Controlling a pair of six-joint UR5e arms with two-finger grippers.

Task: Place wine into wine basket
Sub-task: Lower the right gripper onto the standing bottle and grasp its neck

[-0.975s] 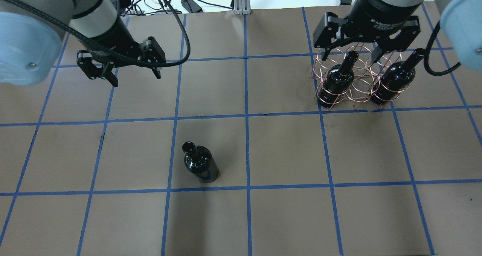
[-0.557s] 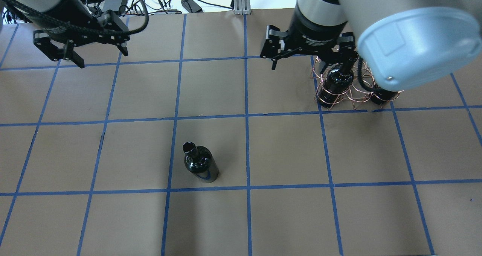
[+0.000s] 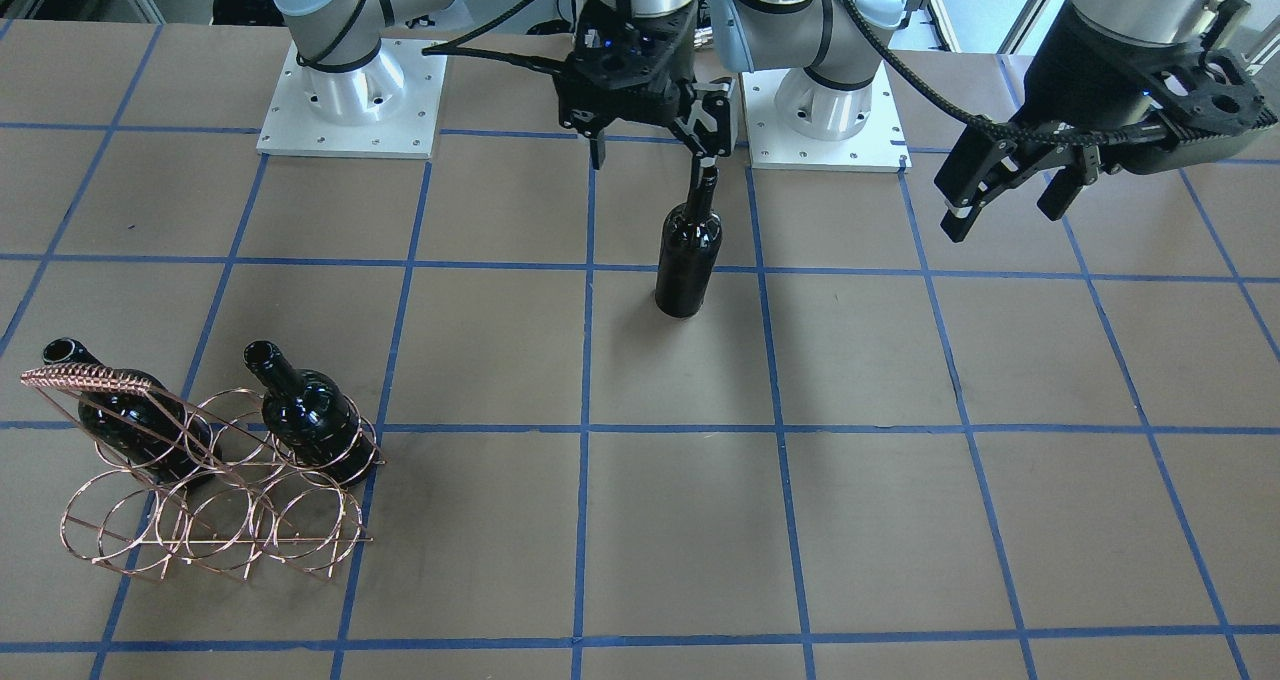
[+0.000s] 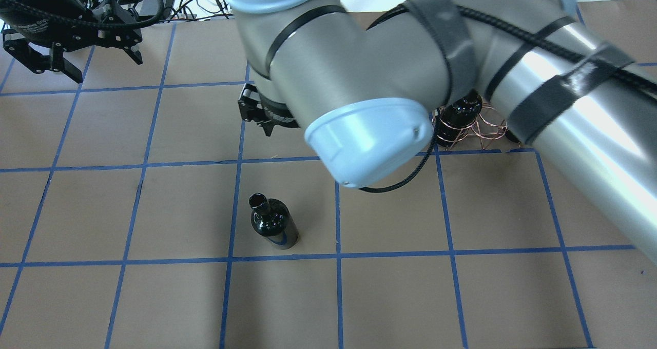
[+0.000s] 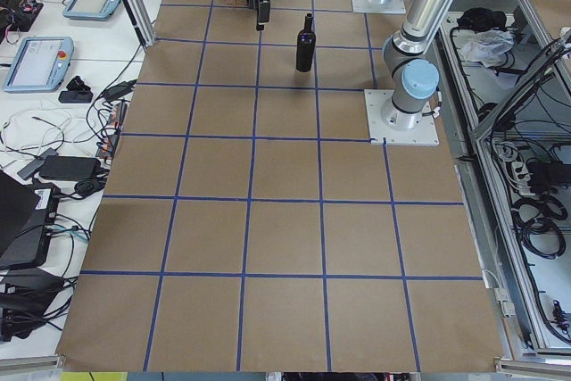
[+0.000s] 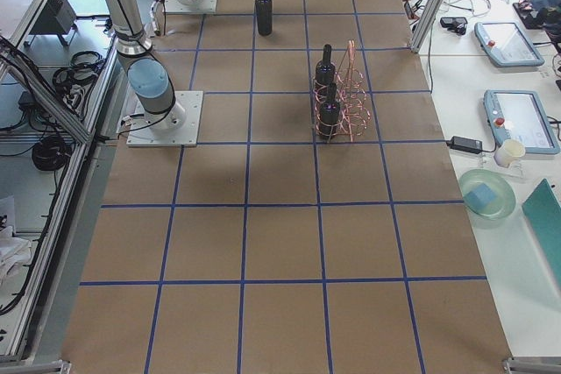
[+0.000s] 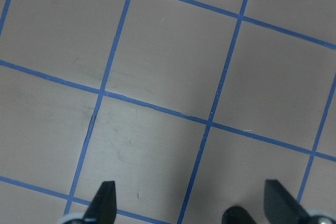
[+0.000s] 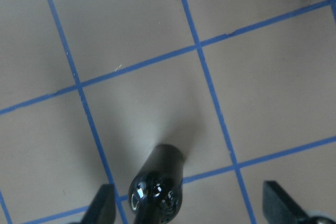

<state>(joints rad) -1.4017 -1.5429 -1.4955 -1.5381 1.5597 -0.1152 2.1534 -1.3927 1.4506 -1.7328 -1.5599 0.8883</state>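
Brown paper table (image 3: 900,520) taped in blue squares carries the copper wine basket (image 3: 210,537), two black bottles (image 3: 310,415) already slanted in its rings. The third wine (image 3: 688,260) stands upright mid-table, seemingly untouched, near the approaching right gripper (image 3: 651,160), jaws spread. The left gripper (image 3: 1003,212) hovers well apart, also spread.

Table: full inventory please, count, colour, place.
free bottle: 1, black, upright near the table's centre
racked bottles: 2, black, leaning in the rack with a gap between them
rack: 1, copper wire, far side on the robot's right
table: 1, brown with a blue tape grid
left end effector: 1, black, open, empty, raised on the robot's left
right end effector: 1, black, open, near the free bottle, not yet over its neck
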